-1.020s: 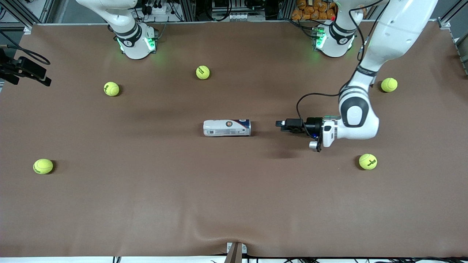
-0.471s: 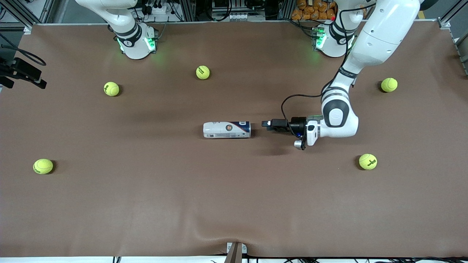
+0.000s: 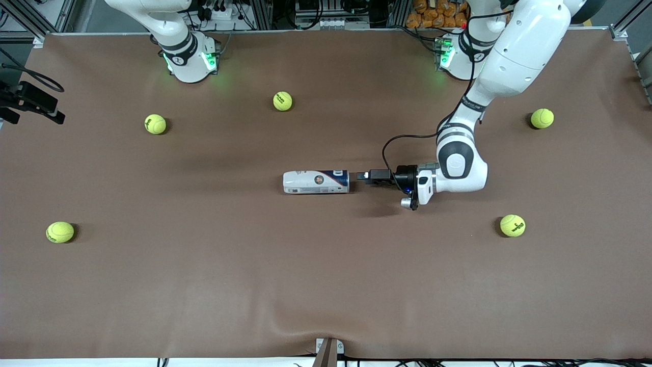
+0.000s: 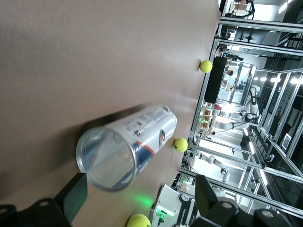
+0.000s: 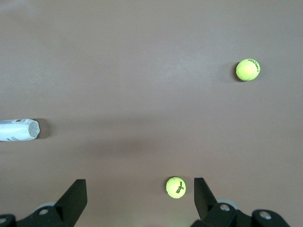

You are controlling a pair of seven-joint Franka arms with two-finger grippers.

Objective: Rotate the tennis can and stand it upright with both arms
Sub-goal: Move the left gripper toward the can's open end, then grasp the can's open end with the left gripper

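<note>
Since one second ago the left arm [image 3: 514, 56] has carried its pincer [image 3: 362, 176] along the counter [image 3: 326, 285] toward the tennis can [image 3: 316, 182], from well apart to just beside the can's open end. The can itself has rolled slightly toward the front camera. It lies on its side near the middle of the counter, long axis pointing from one arm's end of the counter to the other.

The can is a slim, smooth tube. Its label is mostly white with small print, and a dark-blue band with a red stripe sits near the end that faces the left pincer. In the left wrist view this end [image 4: 106, 158] is a clear round mouth with a silvery rim, and one can see into the tube. The left pincer's two black fingers [image 4: 73, 196] stand wide, one on each side of this mouth, holding nothing.

The counter is covered with a matte brown sheet, a little wrinkled at the edge nearest the front camera. Five fuzzy yellow-green tennis balls [image 3: 282, 101] lie scattered around, all well apart from the can.

The right arm [image 3: 168, 25] waits, raised above its own end of the counter. Its pincer [image 5: 139, 201] is also wide and empty, looking down on the sheet and two balls.
</note>
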